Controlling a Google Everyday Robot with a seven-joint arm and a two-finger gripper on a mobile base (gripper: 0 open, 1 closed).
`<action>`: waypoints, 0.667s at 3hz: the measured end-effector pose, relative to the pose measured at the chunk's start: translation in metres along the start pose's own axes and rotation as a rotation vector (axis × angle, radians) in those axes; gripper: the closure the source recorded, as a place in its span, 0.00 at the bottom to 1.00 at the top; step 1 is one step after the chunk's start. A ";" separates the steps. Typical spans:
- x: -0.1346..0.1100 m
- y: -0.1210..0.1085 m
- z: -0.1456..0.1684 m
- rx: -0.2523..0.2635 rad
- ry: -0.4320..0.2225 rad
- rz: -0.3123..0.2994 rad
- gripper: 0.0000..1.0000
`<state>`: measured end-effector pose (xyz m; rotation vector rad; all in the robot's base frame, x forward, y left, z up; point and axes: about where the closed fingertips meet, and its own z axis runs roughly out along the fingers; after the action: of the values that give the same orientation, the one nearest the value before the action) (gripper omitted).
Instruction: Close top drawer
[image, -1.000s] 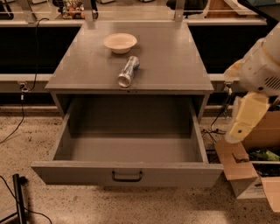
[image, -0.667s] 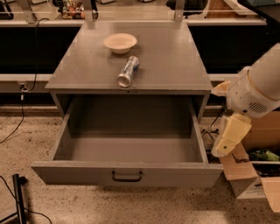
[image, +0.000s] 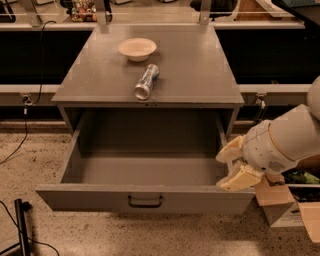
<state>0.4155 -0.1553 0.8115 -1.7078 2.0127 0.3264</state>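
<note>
Status: top drawer (image: 145, 172) not yet closed. It stands pulled far out of the cabinet, inside bare, its tall front panel well forward of the table's front edge. You have the whole closing push left to do.

Left to right:
- Left: the drawer's left wall runs back under the table's front left corner. Nothing is touching it.
- Centre: bar handle (image: 145, 201) at mid-panel, untouched. Above it, on the table top, a can (image: 146, 81) lies on its side just behind the front edge, with a bowl (image: 137, 48) beyond it towards the far edge. Neither looks to be in the drawer's path.
- Right: gripper (image: 232, 164) hangs at the drawer's front right corner, just beside the right wall and above the end of the front panel. Fingers spread, holding nothing. Contact with the drawer: cannot tell.

Judgement: the gripper sits beside the panel, not in front of it, so you will likely need to bring it round to the panel's face before pushing.
</note>
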 end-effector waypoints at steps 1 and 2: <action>-0.001 -0.001 -0.003 0.003 0.008 -0.003 0.72; -0.002 0.000 -0.003 0.003 0.009 -0.005 0.94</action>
<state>0.4152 -0.1549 0.8153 -1.7155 2.0133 0.3147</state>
